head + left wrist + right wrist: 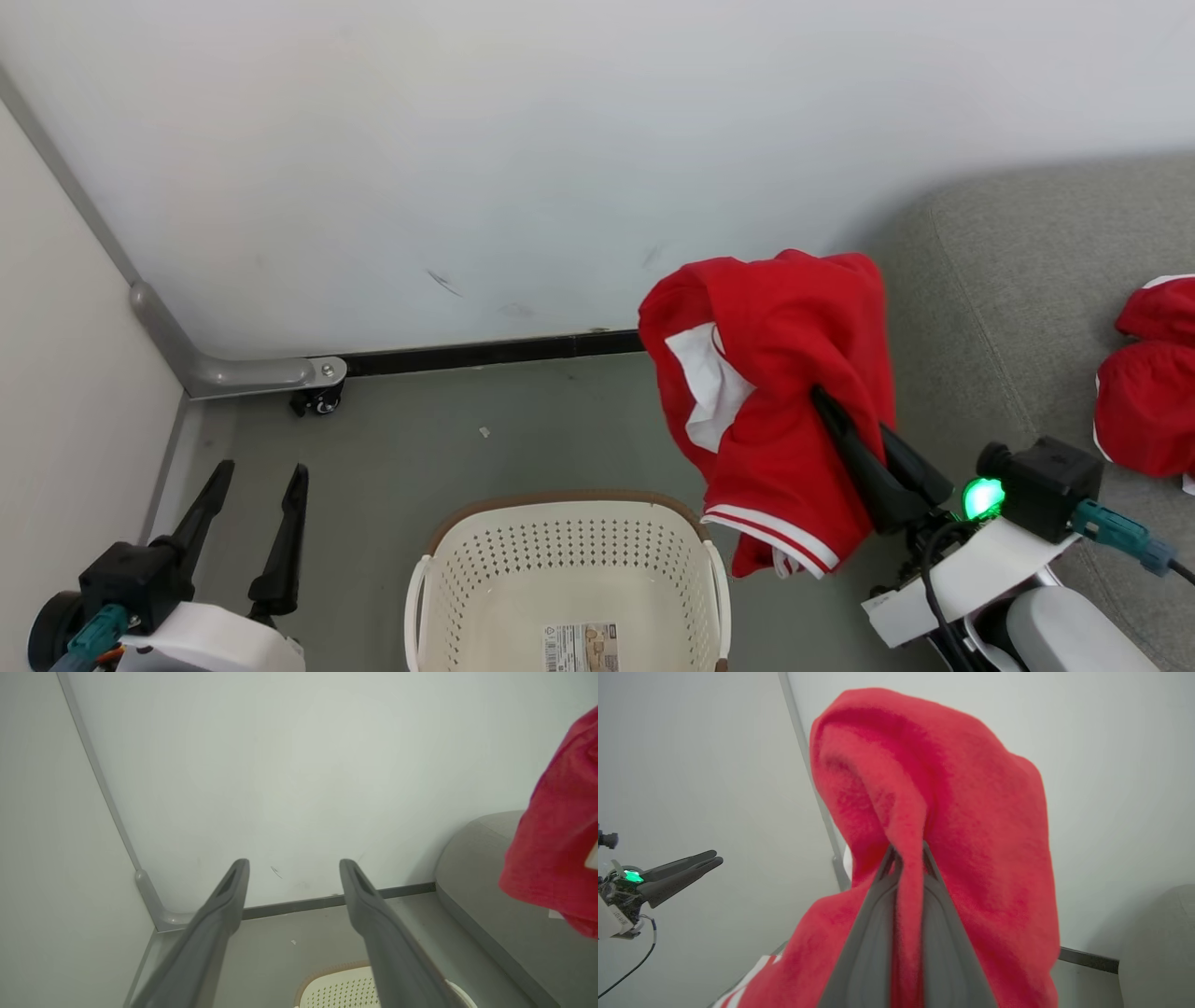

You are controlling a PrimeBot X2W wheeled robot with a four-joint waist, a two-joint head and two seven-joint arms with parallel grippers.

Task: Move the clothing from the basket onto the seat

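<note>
My right gripper [826, 397] is shut on a red garment [775, 392] with white panels and stripe trim, which hangs in the air between the basket and the seat. In the right wrist view the fabric [934, 812] drapes over the pinched fingers [882, 914]. A second red garment [1148, 383] lies on the grey seat [1008, 280] at the right. The cream basket [569, 579] stands on the floor at bottom centre, with only its label sticker inside. My left gripper [257, 476] stands open at lower left, holding nothing; its fingers [224, 905] are spread wide.
A white wall [560, 159] rises behind, with a dark skirting strip [485, 353] at its foot. A grey bracket with a small castor [313, 397] sits in the left corner. Grey floor [485, 439] lies between the basket and the wall.
</note>
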